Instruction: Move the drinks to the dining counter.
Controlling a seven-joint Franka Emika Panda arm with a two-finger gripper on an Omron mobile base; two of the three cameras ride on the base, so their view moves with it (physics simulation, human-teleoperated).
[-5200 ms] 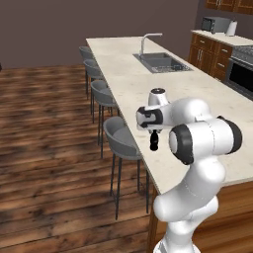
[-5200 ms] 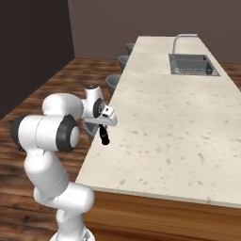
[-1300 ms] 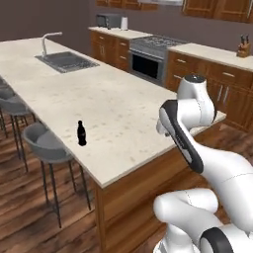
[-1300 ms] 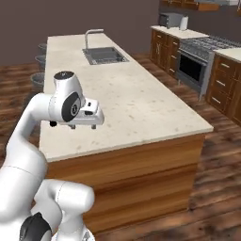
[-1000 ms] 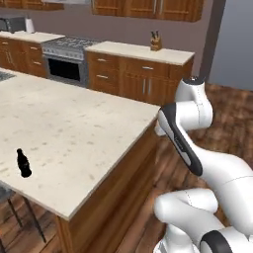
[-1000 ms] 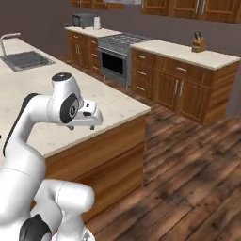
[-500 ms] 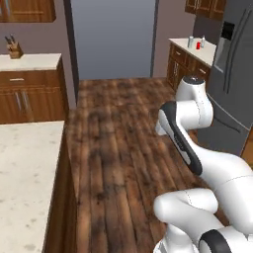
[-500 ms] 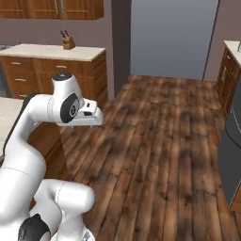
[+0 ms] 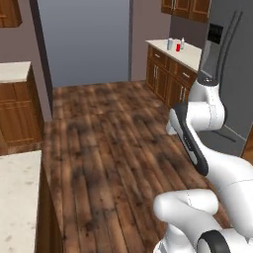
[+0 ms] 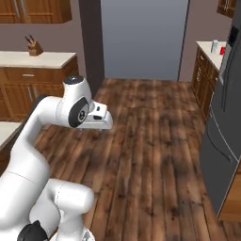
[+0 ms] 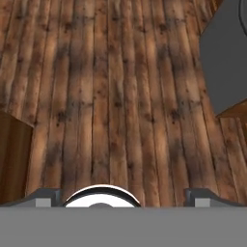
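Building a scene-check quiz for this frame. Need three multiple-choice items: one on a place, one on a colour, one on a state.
1. Where does the short red can stand?
A. On the wood floor
B. On the far counter beside the grey fridge
C. In the pincer

2. What colour is the can?
A. Red
B. Green
C. Yellow

3. How is the pincer just now?
A. Shut on a bottle
B. Shut on a knife
C. Open, holding nothing

Answers:
1 B: in the left base view the can sits on the pale counter top next to the fridge, with the carton and the water bottle close by.
2 A: it shows plain red against the pale top.
3 C: in the hand view the fingertips stand far apart with only wood floor ahead of them.
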